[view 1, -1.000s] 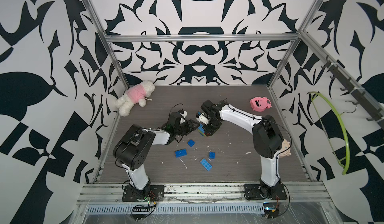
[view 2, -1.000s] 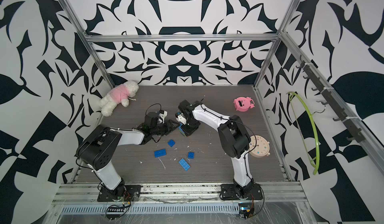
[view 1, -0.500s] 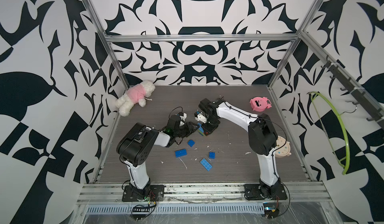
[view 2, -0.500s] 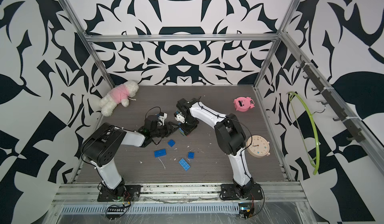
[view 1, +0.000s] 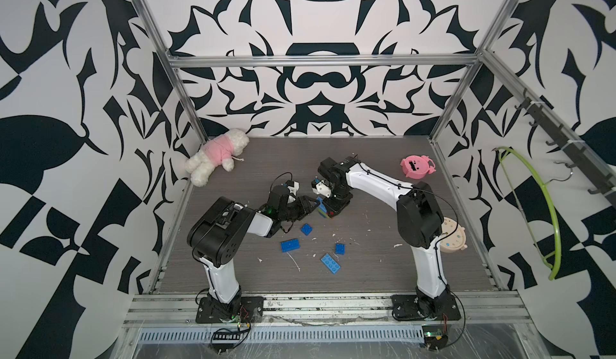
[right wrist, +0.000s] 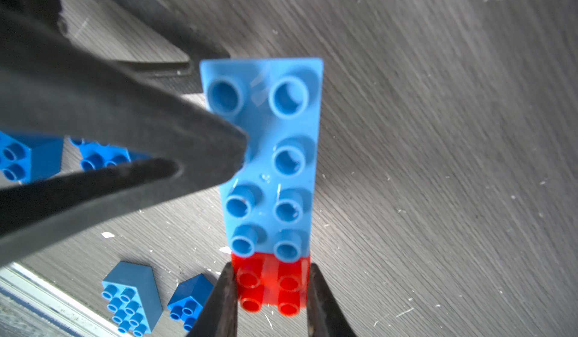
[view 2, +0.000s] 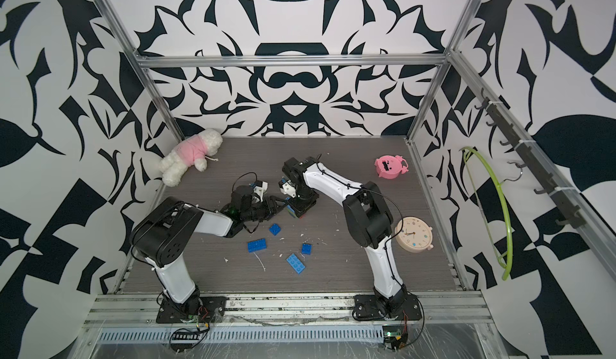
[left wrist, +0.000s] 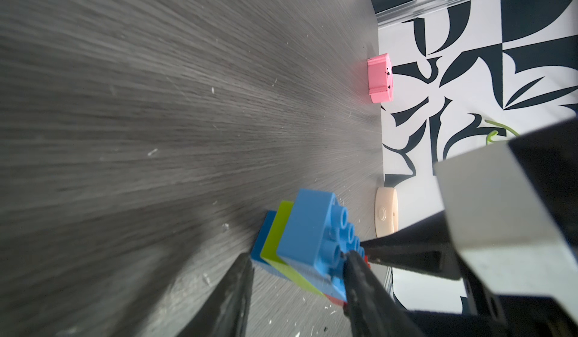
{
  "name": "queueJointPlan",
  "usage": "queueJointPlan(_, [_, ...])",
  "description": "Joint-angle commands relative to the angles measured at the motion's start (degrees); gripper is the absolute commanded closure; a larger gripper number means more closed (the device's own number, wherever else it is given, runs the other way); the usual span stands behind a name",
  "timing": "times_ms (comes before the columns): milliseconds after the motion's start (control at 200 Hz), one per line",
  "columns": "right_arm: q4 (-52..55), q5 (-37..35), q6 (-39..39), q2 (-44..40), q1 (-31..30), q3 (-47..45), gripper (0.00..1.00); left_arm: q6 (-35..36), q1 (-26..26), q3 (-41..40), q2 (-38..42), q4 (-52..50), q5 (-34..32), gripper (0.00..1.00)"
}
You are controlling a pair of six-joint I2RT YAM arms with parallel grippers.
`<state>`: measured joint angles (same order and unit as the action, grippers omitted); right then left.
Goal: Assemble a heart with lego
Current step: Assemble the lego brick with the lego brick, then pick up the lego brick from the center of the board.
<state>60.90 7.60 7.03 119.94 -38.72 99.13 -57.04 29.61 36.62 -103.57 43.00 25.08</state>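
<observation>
The heart (view 1: 325, 211), only partly built, is found near the middle of the tabletop (view 1: 376, 274), between the two end effectors. It is made of four glossy plastic bricks with round hollow studs: a bottom blue brick (left wrist: 258, 247), a lime green brick (left wrist: 275, 241) above it, a long blue brick (right wrist: 269, 150) with eight studs on top, and a small red brick (right wrist: 269, 291) with four studs at one end. Whether it rests on the tabletop or is lifted cannot be told.

The red brick is pinched at its two sides by the right end effector (right wrist: 270, 273); the left end effector (left wrist: 297, 257) is closed over the layers, one dark finger being pressed on the blue studs and the other laid against the bottom blue brick.

Four loose blue bricks (view 1: 330, 263) are counted nearer to the robot bases; two are square and two are long.

The tabletop is grey with a fine wood grain and is sprinkled with white crumbs. At the far edge one fluffy white plush bear (view 1: 216, 155) in a pink shirt and one pink round toy (view 1: 416, 167) are seen; one cream round clock (view 2: 413, 234) lies beside the right arm, its dial marks being too small to be read.
</observation>
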Motion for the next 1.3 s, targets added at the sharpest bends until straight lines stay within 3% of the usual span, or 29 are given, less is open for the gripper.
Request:
queueJointPlan(0, [1.24,-1.47,-0.02,-0.30,-0.39,1.20,0.73,0.87,0.15,-0.59,-0.38,-3.56,-0.11,0.50])
queueJointPlan(230, [-0.47,-1.11,-0.92,-5.58,-0.39,0.62,0.61,2.15,0.10,0.98,2.79,-7.72,-0.52,0.49])
queueJointPlan(690, [-4.39,0.56,-3.12,-12.42,-0.48,-5.11,0.58,5.22,0.10,2.96,10.13,-16.07,-1.89,0.45])
queueJointPlan(805, [-8.75,2.89,-5.32,-19.11,-2.86,-12.23,0.58,5.65,-0.54,2.07,11.16,-17.16,-2.74,0.45])
queueJointPlan(1005, [-19.36,7.32,-11.46,-30.75,-12.77,-30.28,0.57,5.38,-2.58,-0.84,13.68,-16.02,-4.24,0.44])
queueJointPlan(1155, [-27.22,3.95,-18.82,-36.86,-19.23,-41.71,0.55,5.84,-2.85,-1.45,14.79,-16.72,-5.30,0.43])
queueJointPlan(1295, [-27.21,0.27,-20.90,-35.17,-21.91,-44.74,0.51,5.51,-2.89,-1.71,14.12,-15.83,-4.78,0.43])
